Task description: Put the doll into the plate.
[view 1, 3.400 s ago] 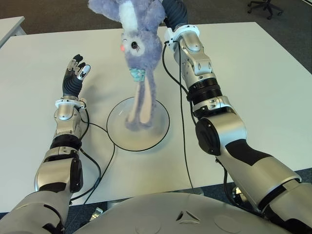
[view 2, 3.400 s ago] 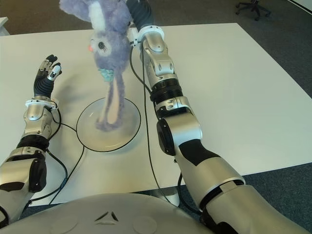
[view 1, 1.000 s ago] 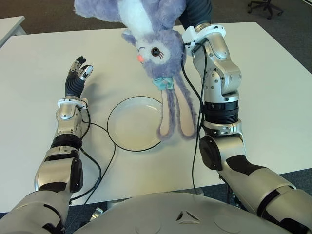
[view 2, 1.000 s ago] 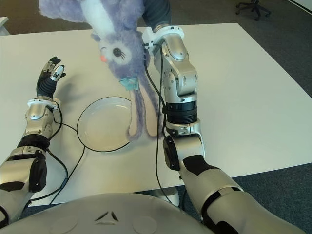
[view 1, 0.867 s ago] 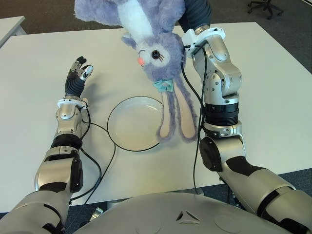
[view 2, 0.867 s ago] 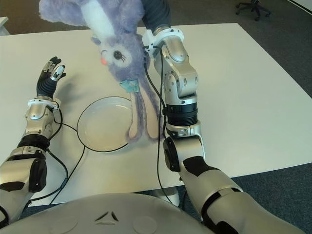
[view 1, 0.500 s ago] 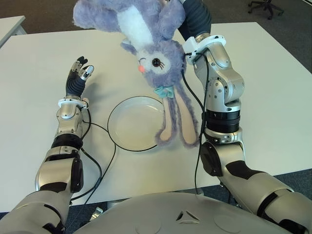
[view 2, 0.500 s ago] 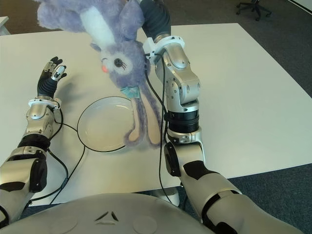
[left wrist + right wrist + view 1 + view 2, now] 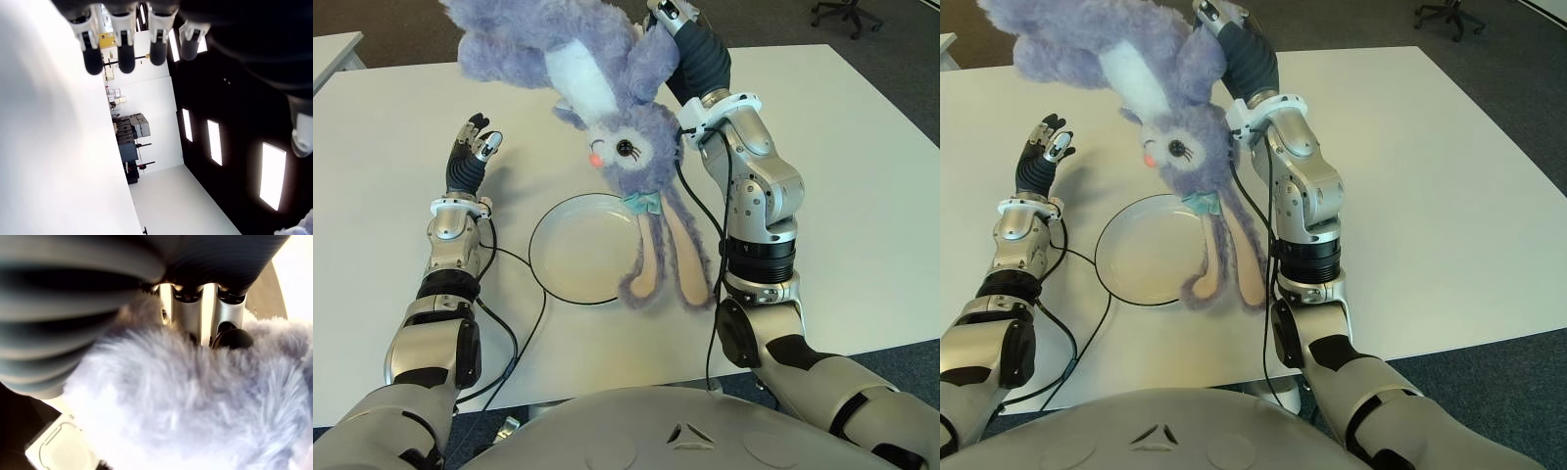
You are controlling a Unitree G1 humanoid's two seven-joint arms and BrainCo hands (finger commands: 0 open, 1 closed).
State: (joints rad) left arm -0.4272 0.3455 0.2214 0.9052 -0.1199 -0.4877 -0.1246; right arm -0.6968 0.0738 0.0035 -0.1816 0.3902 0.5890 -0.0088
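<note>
Left eye view: right hand [image 9: 675, 29] raised near table's [image 9: 862, 176] far edge, fingers clamped on purple doll [image 9: 607, 127], hanging head-down, ears at plate's [image 9: 573, 250] right rim. Left hand [image 9: 470, 152] left of plate, fingers spread.

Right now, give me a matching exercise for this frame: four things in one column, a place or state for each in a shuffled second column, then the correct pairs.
Things
1. doll
2. plate
3. left hand
4. right hand

Places or states
A. lying on the table, nothing resting flat in it
B. fingers spread, holding nothing, left of the plate
C. hanging head down in the air, long ears dangling by the plate's right edge
D. raised above the table, shut on purple plush

Pairs: 1-C, 2-A, 3-B, 4-D
</note>
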